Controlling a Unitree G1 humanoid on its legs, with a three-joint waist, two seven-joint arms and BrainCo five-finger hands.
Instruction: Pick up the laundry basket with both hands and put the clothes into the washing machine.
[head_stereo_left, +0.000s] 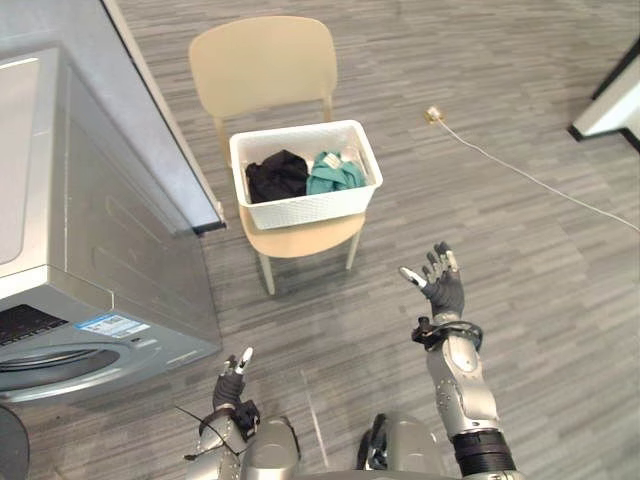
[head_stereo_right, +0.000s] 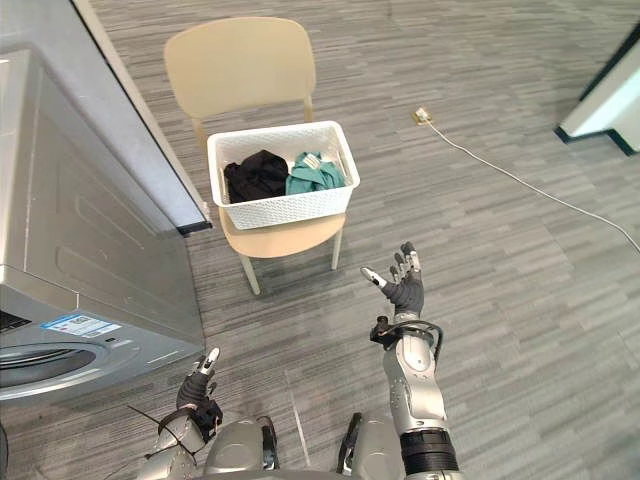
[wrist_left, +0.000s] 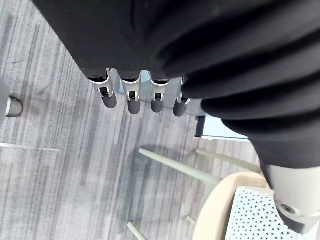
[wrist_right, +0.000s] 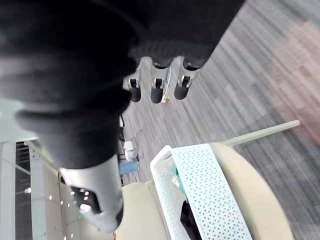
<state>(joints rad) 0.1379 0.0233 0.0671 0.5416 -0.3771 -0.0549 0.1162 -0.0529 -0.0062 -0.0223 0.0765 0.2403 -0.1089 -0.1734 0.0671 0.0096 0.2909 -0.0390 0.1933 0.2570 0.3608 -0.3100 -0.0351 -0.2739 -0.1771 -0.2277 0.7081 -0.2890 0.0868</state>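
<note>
White perforated laundry basket (head_stereo_left: 310, 208) holding black, teal clothes (head_stereo_left: 278, 176) on beige chair (head_stereo_left: 262, 65) beside silver washing machine (head_stereo_left: 70, 250); left hand (head_stereo_left: 233, 381), right hand (head_stereo_left: 442, 287) released, well apart.

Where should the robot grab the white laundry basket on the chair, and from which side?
Probably best to grip the laundry basket by its rim at the two short ends, left robot hand on the left end, right robot hand on the right. Come from the front: the long side faces the robot and the chair back blocks the rear.
</note>
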